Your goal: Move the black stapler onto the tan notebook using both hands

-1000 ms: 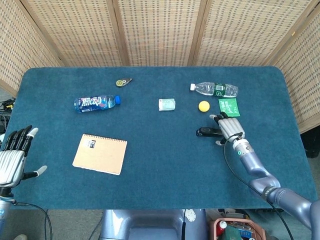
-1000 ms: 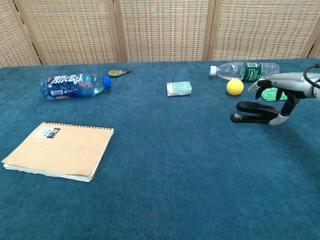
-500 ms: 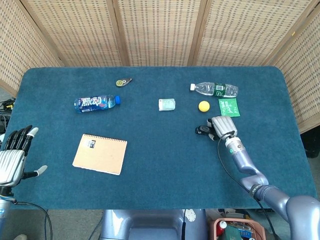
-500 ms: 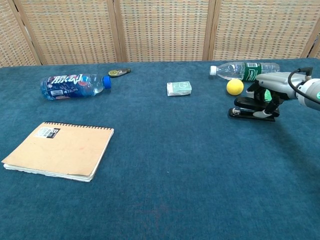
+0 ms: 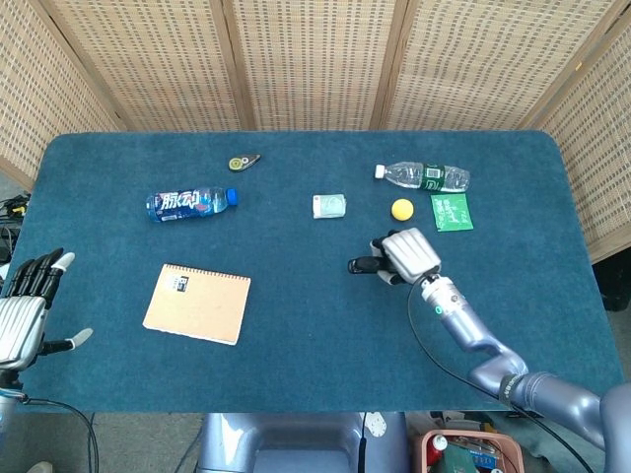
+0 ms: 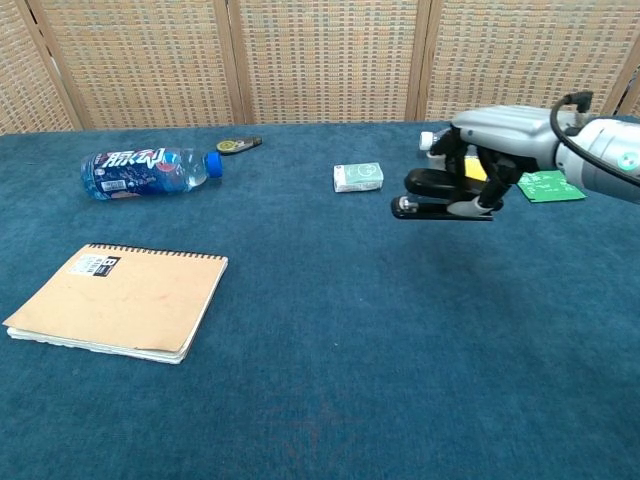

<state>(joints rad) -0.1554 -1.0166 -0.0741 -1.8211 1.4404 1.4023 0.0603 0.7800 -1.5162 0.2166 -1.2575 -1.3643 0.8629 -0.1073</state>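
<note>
My right hand (image 5: 406, 255) (image 6: 490, 150) grips the black stapler (image 5: 363, 265) (image 6: 432, 195) from above and holds it clear of the blue cloth, right of the table's middle. The stapler's nose points left. The tan spiral notebook (image 5: 197, 303) (image 6: 117, 299) lies flat at the front left, well apart from the stapler. My left hand (image 5: 28, 305) hangs over the table's front left corner with its fingers spread and nothing in it; the chest view does not show it.
A blue-labelled bottle (image 5: 190, 203) (image 6: 144, 170) lies at the back left, with a small dark tag (image 5: 242, 161) behind it. A pale packet (image 5: 329, 205) (image 6: 358, 176), a yellow ball (image 5: 401, 208), a clear bottle (image 5: 424, 175) and a green packet (image 5: 452, 211) (image 6: 548, 186) lie at the back right.
My right hand closed on the stapler, lifted it off the cloth and carried it to the left. The left hand has stayed where it was.
</note>
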